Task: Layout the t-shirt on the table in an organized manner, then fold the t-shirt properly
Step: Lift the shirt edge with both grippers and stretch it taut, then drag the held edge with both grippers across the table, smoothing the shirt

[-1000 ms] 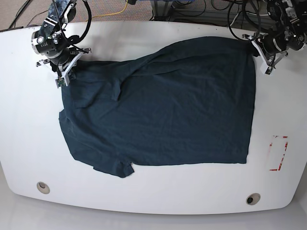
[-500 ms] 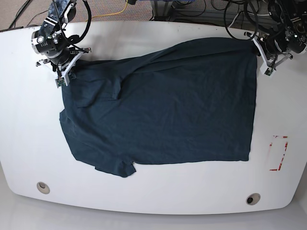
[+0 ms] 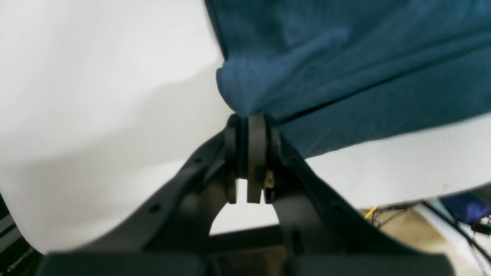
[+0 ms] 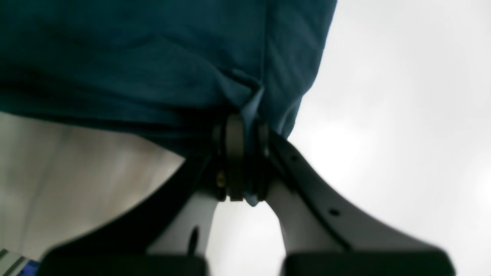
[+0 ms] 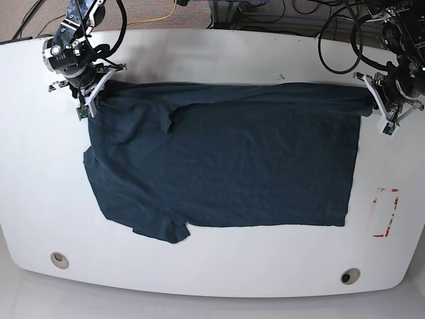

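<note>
Beyond the far edge you had a tangle of black cables (image 5: 339,26) at the upper right and a yellow cable (image 5: 166,16) crossing the brownish carpet (image 5: 143,12) near the top middle. In the left wrist view, you saw more cables (image 3: 383,218) on the floor, blurred.

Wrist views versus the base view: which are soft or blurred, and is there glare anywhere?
Left wrist view: soft throughout, the t-shirt weave smeared, the left gripper body out of focus. Right wrist view: equally soft and darker, the right gripper blurred. Base view: sharp, evenly lit, with mild sheen on the glossy table and no blown-out glare.
</note>
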You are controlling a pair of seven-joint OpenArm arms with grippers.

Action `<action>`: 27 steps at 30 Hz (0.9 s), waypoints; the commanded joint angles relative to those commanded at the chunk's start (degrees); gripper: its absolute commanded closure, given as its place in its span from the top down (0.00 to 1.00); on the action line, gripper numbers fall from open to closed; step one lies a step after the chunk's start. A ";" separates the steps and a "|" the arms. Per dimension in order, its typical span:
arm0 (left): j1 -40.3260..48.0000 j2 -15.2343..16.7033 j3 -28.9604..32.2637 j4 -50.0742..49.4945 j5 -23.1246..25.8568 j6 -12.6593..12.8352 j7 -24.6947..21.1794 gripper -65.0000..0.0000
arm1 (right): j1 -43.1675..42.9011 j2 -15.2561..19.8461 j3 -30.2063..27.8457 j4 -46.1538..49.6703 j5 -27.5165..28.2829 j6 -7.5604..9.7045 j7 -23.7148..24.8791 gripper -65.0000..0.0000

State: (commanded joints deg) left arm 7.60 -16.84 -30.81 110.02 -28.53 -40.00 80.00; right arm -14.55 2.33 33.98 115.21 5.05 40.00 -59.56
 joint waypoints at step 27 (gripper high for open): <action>-16.18 0.18 7.12 -18.20 4.04 0.00 -0.48 0.02 | 9.67 1.93 -0.18 -7.12 -0.18 0.00 0.26 0.00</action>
State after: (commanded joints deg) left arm -8.57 -16.66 -23.69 91.82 -24.48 -40.00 79.52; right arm -4.88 4.26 33.80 108.09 4.88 40.00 -59.30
